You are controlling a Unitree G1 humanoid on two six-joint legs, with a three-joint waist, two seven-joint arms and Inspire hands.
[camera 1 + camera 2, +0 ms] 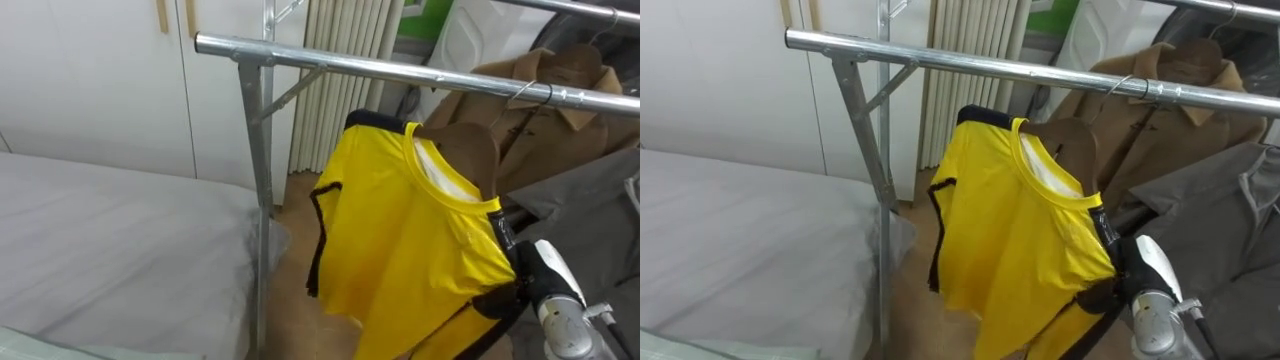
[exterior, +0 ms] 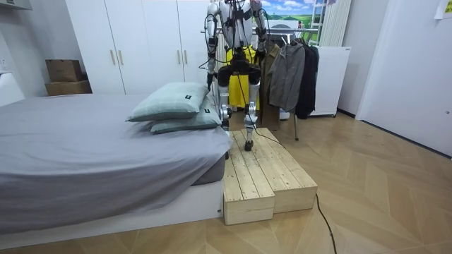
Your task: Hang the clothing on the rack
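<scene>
Right forearm (image 1: 553, 292) angled up-left.

Yellow shirt (image 1: 1025, 240) on a wooden hanger (image 1: 1072, 140), below a metal rail (image 1: 990, 68), tan coat (image 1: 1185, 110) beside it, grey bed (image 1: 740, 235) at left

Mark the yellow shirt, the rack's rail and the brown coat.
yellow shirt (image 1: 420, 240): left eye view, chest.
rail (image 1: 400, 70): left eye view, mid-bar.
brown coat (image 1: 540, 130): left eye view, front below collar.
</scene>
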